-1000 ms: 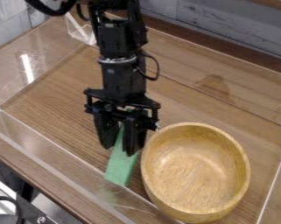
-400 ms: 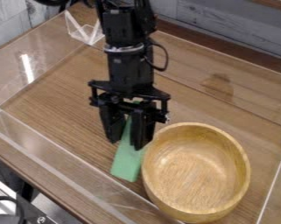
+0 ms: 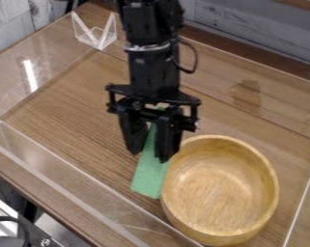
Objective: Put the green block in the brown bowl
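Note:
The green block [image 3: 150, 176] hangs tilted between the black fingers of my gripper [image 3: 152, 154], which is shut on its upper end. Its lower end sits close to the wooden table, just left of the brown bowl [image 3: 222, 142]. The bowl stands at the front right, wide and light-brown, with nothing in it. My gripper points straight down beside the bowl's left rim, and the fingers hide the block's top part.
Clear plastic walls [image 3: 67, 178] run along the front and left edges of the wooden table [image 3: 67, 106]. A clear plastic piece [image 3: 93, 34] stands at the back left. A dark patch shows on the wood behind the bowl.
My gripper has moved right and a little toward the back with the green block in it, ending closer to the bowl's left rim. The bowl has shifted slightly to the right.

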Robot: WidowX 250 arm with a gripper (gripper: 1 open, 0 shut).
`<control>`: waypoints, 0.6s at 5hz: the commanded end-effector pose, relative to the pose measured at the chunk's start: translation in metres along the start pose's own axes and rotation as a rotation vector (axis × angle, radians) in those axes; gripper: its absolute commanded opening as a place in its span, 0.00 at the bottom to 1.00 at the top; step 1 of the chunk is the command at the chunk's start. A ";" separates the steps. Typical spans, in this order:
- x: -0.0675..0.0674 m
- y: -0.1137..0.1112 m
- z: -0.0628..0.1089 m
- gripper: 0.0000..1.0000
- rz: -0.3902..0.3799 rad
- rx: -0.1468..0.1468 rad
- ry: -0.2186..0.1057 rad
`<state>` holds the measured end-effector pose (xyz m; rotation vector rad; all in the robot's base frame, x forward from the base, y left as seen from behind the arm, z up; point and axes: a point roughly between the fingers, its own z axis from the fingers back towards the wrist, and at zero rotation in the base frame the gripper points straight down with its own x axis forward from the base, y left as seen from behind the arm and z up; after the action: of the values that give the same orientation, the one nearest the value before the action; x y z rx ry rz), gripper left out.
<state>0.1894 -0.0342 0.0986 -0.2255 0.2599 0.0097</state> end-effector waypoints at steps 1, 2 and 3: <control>0.005 -0.013 0.016 0.00 -0.023 -0.001 -0.072; 0.004 -0.021 0.017 0.00 -0.034 0.001 -0.077; 0.003 -0.027 0.017 0.00 -0.043 0.003 -0.084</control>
<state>0.1885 -0.0558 0.1040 -0.2200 0.2534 -0.0119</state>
